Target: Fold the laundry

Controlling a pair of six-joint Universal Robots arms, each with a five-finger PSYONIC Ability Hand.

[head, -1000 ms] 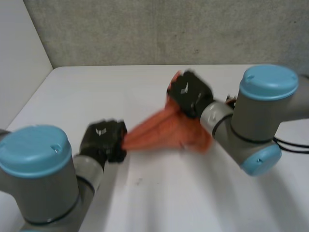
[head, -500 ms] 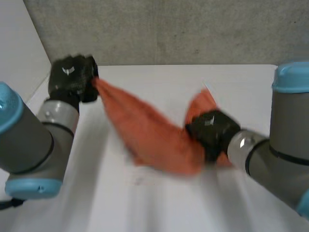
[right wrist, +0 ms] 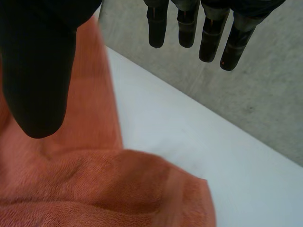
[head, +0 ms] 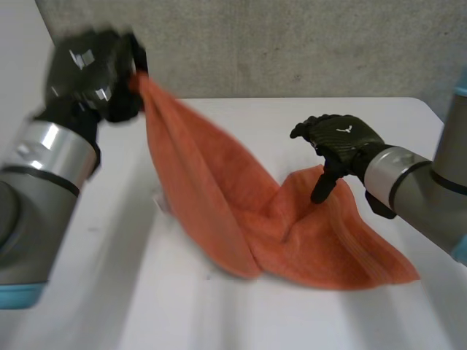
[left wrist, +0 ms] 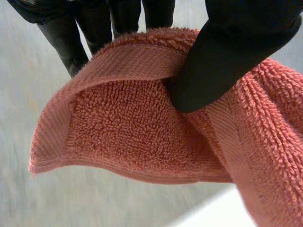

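An orange towel (head: 241, 211) hangs from my raised left hand (head: 91, 73) at the far left and drapes down onto the white table (head: 241, 113), where its other end lies spread at the right. In the left wrist view the thumb (left wrist: 227, 56) and fingers (left wrist: 71, 33) pinch a corner of the towel (left wrist: 132, 127). My right hand (head: 339, 142) hovers just above the towel's right part, open, fingers relaxed and holding nothing. In the right wrist view its thumb (right wrist: 38, 71) and fingers (right wrist: 189, 23) stand apart above the towel (right wrist: 94, 189).
A grey wall (head: 292, 44) runs behind the table's far edge. Bare table shows in front of the towel and at the far right.
My left hand swung from the table's middle up to the far left, lifting the towel corner. My right hand let go of the towel and opened.
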